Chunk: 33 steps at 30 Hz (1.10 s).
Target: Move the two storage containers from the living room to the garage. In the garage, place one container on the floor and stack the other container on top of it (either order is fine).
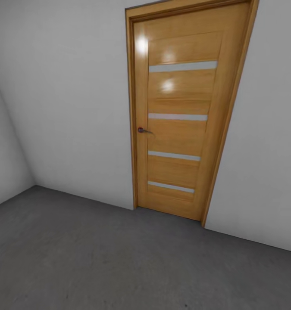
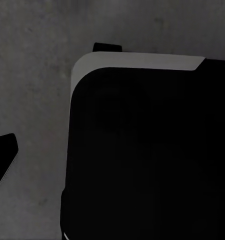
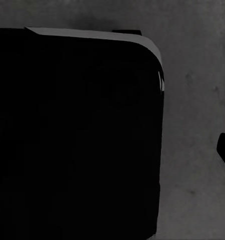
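Orange-wood door (image 1: pixel 179 116) w/ matching frame, shut, set in pale grey wall (image 1: pixel 67 94). Four narrow frosted glass slats across the door, stacked top to bottom. Small dark handle (image 1: pixel 142 130) on door's left edge, approx mid-height. Bright light reflections on upper part of door, near top slat. Wall continues right of door, same plain grey. Left of door, a second wall (image 1: pixel 3 163) meets it at a corner. Floor (image 1: pixel 119 262) below door: dark grey concrete, matte, slightly mottled, runs up to door's threshold. Same mottled grey surface in both wrist views.
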Available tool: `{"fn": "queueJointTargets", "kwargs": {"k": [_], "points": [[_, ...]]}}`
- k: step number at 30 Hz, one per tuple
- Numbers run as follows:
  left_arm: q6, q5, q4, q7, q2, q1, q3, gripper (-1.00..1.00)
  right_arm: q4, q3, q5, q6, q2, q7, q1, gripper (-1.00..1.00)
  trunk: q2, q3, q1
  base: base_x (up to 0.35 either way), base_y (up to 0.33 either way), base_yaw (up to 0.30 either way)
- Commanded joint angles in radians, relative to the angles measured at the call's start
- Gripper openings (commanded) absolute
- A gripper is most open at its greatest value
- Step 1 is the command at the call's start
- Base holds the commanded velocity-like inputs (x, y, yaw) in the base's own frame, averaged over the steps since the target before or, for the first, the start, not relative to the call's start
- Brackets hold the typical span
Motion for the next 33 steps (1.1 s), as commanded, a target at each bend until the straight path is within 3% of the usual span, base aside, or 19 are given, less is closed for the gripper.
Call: {"fn": "queueJointTargets", "kwargs": {"k": [1,12,33], "points": [[0.0,0.01,-0.001,0.001,0.0,0.0,0.0,1.0,0.0,-0.001,-0.002,-0.003,-0.001,0.0,0.0,1.0,0.0,-0.001,0.001,0.322,0.0,0.0],[-0.002,0.01,0.0,0.001,0.0,0.0,0.001,1.0,0.0,-0.006,-0.006,-0.004,0.003,0.0,0.0,1.0,0.0,-0.001,0.001,0.322,0.0,-0.056],[-0.004,0.01,-0.001,0.001,0.0,0.0,0.002,1.0,0.0,-0.005,-0.005,-0.003,0.003,0.0,0.0,1.0,0.0,-0.001,0.001,0.322,0.014,-0.264]]}}
